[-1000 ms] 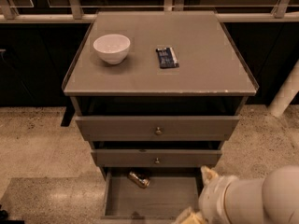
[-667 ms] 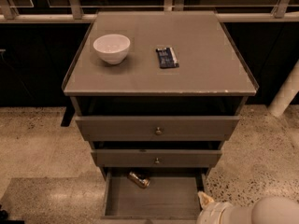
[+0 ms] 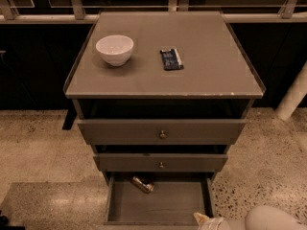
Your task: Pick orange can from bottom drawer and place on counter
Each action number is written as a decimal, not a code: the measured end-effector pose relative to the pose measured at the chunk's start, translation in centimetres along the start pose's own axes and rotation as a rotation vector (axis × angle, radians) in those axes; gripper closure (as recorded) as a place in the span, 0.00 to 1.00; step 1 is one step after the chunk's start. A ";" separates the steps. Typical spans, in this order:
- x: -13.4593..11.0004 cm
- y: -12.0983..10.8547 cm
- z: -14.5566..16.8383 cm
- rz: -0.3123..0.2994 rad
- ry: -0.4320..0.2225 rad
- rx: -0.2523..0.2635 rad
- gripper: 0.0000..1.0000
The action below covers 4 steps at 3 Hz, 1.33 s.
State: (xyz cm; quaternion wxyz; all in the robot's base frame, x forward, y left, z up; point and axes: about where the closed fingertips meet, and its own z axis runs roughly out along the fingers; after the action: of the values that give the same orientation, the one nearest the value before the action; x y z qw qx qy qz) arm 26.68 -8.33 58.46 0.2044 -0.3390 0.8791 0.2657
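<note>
The orange can (image 3: pixel 142 184) lies on its side at the back left of the open bottom drawer (image 3: pixel 163 206). The counter (image 3: pixel 206 73) is the flat grey-brown top of the cabinet. Only a white rounded part of my arm (image 3: pixel 271 219) with a small tan piece (image 3: pixel 200 218) shows at the bottom right, beside the drawer's front right corner. My gripper itself is out of view below the bottom edge. Nothing touches the can.
A white bowl (image 3: pixel 114 49) and a flat dark blue packet (image 3: pixel 171 59) rest on the counter. Two upper drawers with small knobs (image 3: pixel 162 134) stand slightly open above the bottom drawer. A white post (image 3: pixel 293 97) stands at the right on the speckled floor.
My arm has dropped down, so much less of it shows. The can, bowl and packet have not moved.
</note>
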 end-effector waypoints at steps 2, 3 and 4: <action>1.1 -1.4 3.5 -0.010 -0.044 0.007 0.00; 0.3 -4.4 8.4 -0.010 -0.074 -0.006 0.00; -0.8 -5.6 14.7 -0.022 -0.071 -0.065 0.00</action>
State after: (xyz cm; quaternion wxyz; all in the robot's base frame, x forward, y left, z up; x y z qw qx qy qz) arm 33.80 -2.57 45.65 0.2273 -0.3456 0.8583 0.3037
